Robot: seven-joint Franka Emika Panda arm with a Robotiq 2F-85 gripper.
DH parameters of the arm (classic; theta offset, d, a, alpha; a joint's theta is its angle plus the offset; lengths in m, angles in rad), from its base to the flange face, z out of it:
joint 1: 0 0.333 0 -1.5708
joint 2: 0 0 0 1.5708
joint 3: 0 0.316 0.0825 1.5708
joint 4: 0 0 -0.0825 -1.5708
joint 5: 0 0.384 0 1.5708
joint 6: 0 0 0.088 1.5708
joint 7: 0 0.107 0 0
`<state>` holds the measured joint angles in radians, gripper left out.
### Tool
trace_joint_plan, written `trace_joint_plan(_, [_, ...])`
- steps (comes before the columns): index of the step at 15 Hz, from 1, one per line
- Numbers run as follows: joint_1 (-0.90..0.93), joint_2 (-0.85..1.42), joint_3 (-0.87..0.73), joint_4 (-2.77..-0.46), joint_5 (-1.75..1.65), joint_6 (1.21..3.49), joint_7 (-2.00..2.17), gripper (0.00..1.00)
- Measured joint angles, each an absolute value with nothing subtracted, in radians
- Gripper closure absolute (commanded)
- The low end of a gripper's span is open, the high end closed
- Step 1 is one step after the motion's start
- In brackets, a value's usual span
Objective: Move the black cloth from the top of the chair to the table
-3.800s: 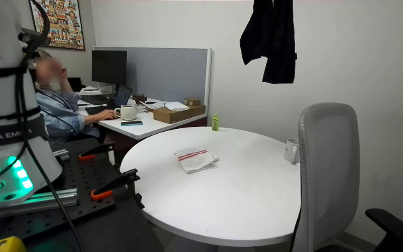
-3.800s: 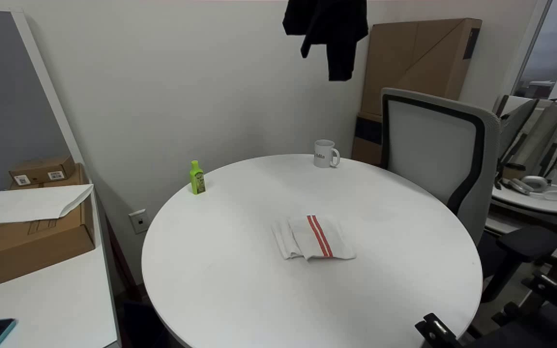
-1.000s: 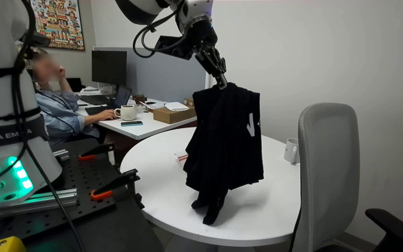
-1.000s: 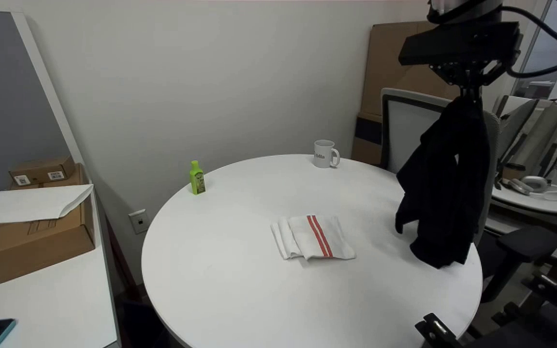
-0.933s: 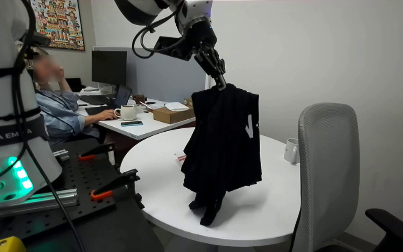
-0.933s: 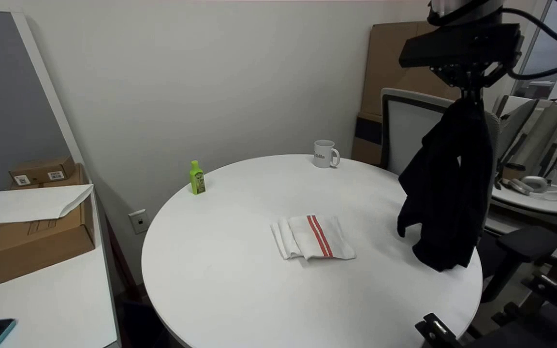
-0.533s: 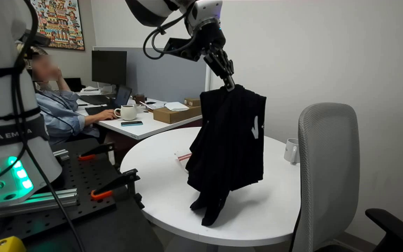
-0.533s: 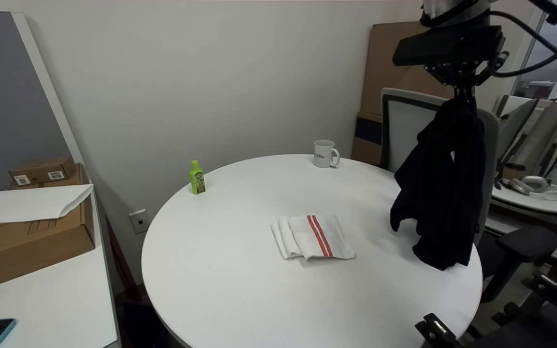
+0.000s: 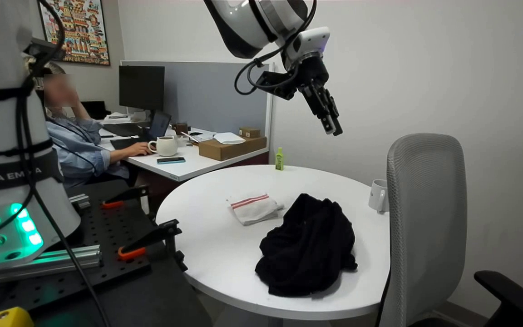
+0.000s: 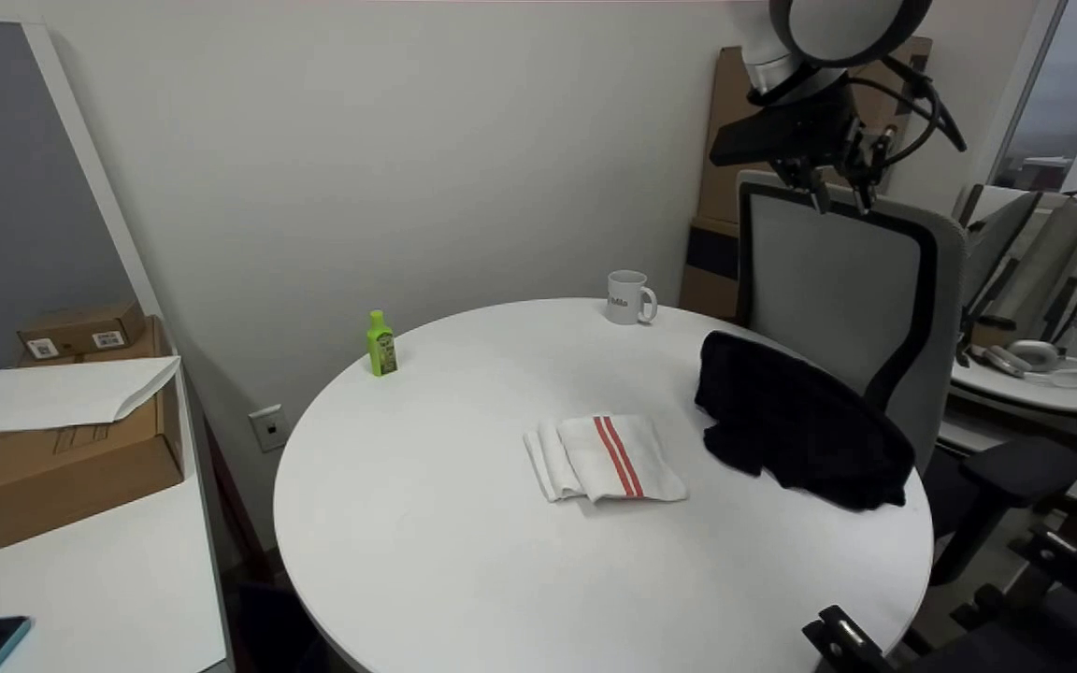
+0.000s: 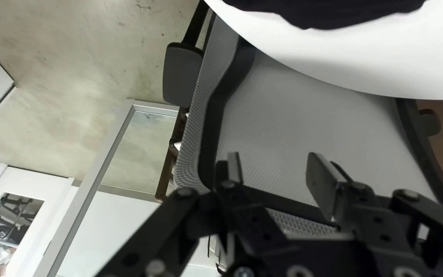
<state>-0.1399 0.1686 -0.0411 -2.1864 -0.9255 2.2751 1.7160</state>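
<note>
The black cloth [image 9: 309, 247] lies in a crumpled heap on the round white table [image 9: 207, 231], on the side by the chair. In an exterior view the cloth [image 10: 796, 421] reaches close to the table's edge beside the grey chair [image 10: 838, 271]. My gripper [image 9: 334, 129] is open and empty, in the air above the table and apart from the cloth. In the wrist view the gripper's fingers [image 11: 273, 165] stand apart with the chair's backrest [image 11: 306, 127] behind them. Only an edge of the cloth [image 11: 321, 11] shows there, at the top.
A folded white towel with red stripes [image 9: 254, 209] lies next to the cloth. A white mug [image 10: 627, 297] and a green bottle [image 10: 380, 344] stand near the table's far edge. A person sits at the desk [image 9: 180, 170]. Black clamps [image 9: 152, 238] stick out near the table.
Half a second ago the cloth hung from my gripper with its lower end on the table. Now it is let go and lies collapsed there. The gripper has opened and moved away from it.
</note>
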Motion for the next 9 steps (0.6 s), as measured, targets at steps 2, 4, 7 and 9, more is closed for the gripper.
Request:
trace_joint_plan(2, [-0.129,0.201,-0.053,-2.138,-0.926,2.265,1.714,0.05])
trace_joint_plan(4, [-0.121,0.212,-0.066,-2.107,-0.926,2.264,1.713,0.00])
trace_joint_plan(7, [-0.114,0.202,-0.074,-2.081,-0.926,2.279,1.713,0.00])
trace_joint_plan(9, [-0.108,0.171,-0.072,-2.081,-0.923,2.356,1.693,0.00])
